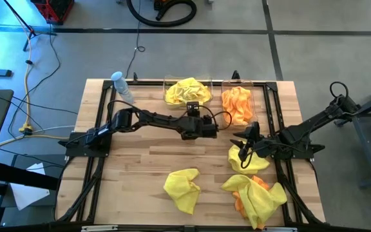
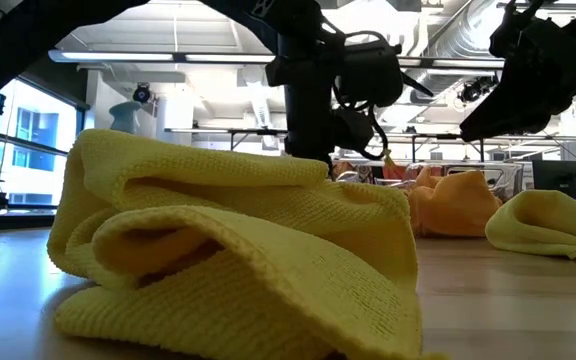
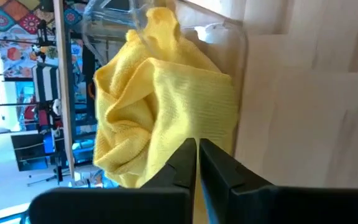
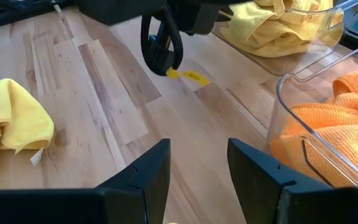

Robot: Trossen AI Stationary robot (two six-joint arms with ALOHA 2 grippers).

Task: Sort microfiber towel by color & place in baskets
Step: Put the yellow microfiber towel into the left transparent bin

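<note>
Two clear baskets stand at the table's far edge. The left basket (image 1: 170,82) holds yellow towels (image 3: 160,99); the right basket (image 1: 255,90) holds orange towels (image 4: 328,124). My left gripper (image 3: 196,155) is shut on nothing, just in front of the yellow basket's near wall (image 1: 205,122). My right gripper (image 4: 197,165) is open with nothing between its fingers, above a yellow towel (image 1: 243,160) lying on the table right of centre. Another yellow towel (image 1: 182,189) lies rumpled near the front edge, and a yellow and orange heap (image 1: 257,196) lies at the front right.
A small clear bottle (image 1: 121,84) with a pale cap stands at the far left of the table. A yellow tag (image 4: 191,76) hangs from my left gripper's cable. Black frame rails run along the table's left and right sides.
</note>
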